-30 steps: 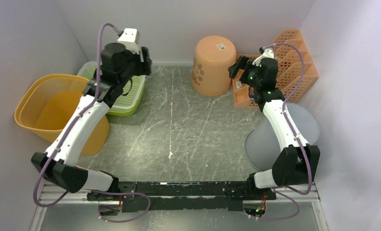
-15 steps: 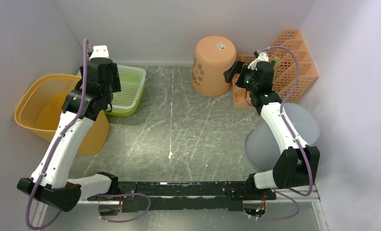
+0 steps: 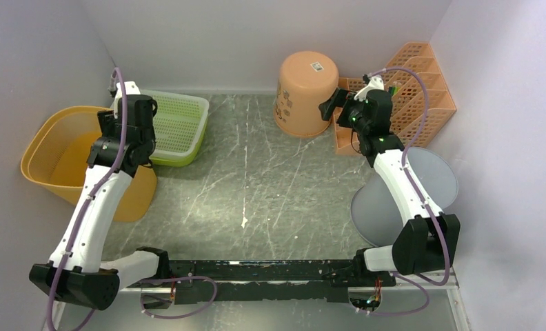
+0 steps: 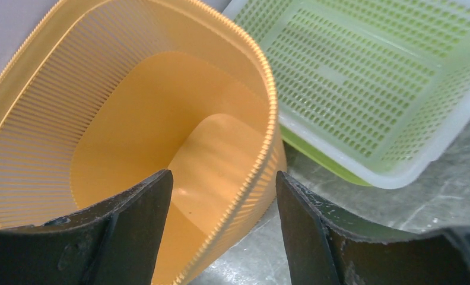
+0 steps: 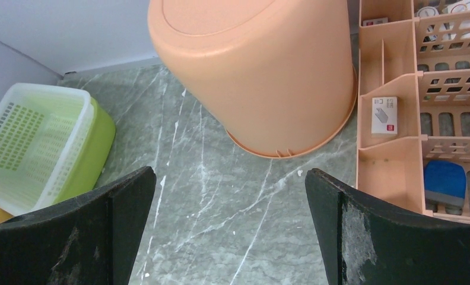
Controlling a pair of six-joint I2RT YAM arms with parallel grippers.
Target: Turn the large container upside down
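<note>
Yellow bin (image 3: 63,155): upright, mouth up, far left of the table (image 3: 256,179), close to the side wall; judged the large container, not yet turned.
Bin wall: thin and ribbed, likely to flex in a pinch; could spring free halfway through a tip.
Bin room: wall on one side, basket on the other; little space to roll over, so could jam or land on its side.
Left end effector (image 4: 222,196): spread, holding nothing; rim of the bin (image 4: 132,119) runs between the fingers, one over the inside, one over the outside.
Left height: gap above the rim not readable from either view; closing too high would catch only the toothed edge and slip.
Bin, hidden: near-right corner under the left arm in the top view; far-left side cut off in the wrist view.
Green basket (image 3: 177,121): just beside the bin's right rim, contact unclear; light, likely shoved or dragged along if the bin swings that way.
Peach bucket (image 3: 305,93): already bottom up at the back; sticker on top too small to read.
Right end effector (image 5: 229,172): spread wide, holding nothing, aimed at the bucket (image 5: 262,65) and apart from it; a nudge could slide it into the rack.
Orange rack (image 3: 422,89): right of the bucket; small items in its slots, hard to name.
Grey round thing (image 3: 442,179): far right, partly under the right arm; kind unclear.
</note>
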